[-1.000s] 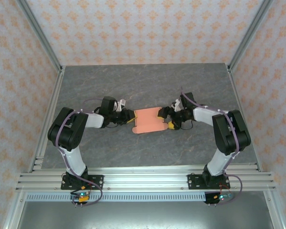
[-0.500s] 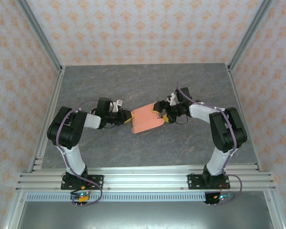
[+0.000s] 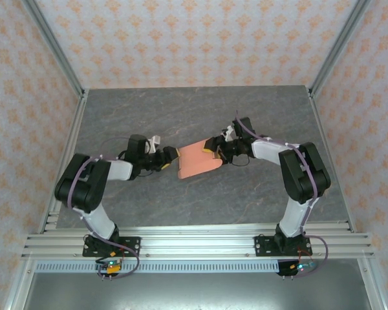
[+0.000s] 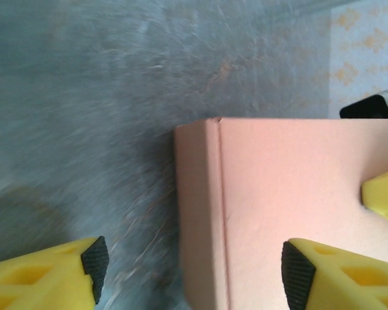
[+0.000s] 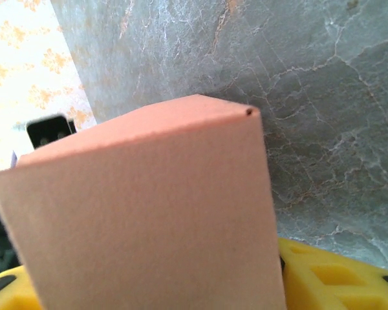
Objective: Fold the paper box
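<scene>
**Paper box** (image 3: 197, 161): thin salmon-orange card, matt and finely grained. A pressed crease runs along the edge nearest the left gripper (image 3: 170, 155).

**Fingers** (image 4: 39, 281), on the left gripper and the right gripper (image 3: 215, 150): yellow moulded plastic, smooth, satin.

**Pads** (image 4: 96, 259): black, rubbery-looking, dull.

**Table** (image 3: 181, 116), beneath both grippers: grey stone-veined surface, smooth, low sheen.

**Arm housings** (image 3: 90, 181), behind the grippers: black and white plastic, slightly glossy.

**Rails** (image 3: 194, 244), at the arm bases: bare ribbed metal, brushed.

**Walls** (image 3: 194, 39), beyond the grippers: matt sheet printed with a peach motif.
</scene>
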Controlling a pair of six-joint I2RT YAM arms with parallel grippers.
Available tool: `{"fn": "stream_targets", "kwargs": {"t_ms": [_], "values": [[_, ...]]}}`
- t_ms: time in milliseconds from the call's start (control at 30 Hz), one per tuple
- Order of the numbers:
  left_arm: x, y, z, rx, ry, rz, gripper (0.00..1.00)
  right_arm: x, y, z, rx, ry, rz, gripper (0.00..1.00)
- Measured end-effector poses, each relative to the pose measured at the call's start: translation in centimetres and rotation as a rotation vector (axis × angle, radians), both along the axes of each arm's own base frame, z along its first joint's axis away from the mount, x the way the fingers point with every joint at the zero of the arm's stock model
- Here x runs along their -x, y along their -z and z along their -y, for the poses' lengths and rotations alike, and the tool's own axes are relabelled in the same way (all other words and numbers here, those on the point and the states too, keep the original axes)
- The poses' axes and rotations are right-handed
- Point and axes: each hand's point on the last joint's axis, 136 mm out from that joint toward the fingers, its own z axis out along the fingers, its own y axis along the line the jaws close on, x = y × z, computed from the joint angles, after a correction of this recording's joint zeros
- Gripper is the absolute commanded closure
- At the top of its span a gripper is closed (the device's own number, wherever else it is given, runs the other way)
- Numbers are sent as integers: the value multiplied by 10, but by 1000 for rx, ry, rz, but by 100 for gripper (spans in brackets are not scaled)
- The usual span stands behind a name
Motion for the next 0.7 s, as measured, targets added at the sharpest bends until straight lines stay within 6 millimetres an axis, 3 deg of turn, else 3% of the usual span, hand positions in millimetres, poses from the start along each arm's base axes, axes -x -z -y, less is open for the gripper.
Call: {"fn": "stream_targets", "kwargs": {"t_ms": [100,200,367,467,500,533,700], "values": [[6,-17,-17,-110,-69,151,12,0,-6,0,-16,30,-40,45],[10,-45,-18,-236,-80,383,9,1,-9,-1,-36,56,-91,46],[29,-83,27,-409,127,774,9,5,-12,3,-57,99,-190,47],[44,-84,48,-528,268,940,9,4,-20,12,-69,136,-224,48],[48,-81,52,-574,308,984,1,4,-24,15,-75,149,-231,48],[51,-79,54,-619,341,1021,0,4,-28,19,-80,158,-236,49],[54,-63,65,-795,486,1137,2,4,-33,25,-96,181,-266,49]]}}
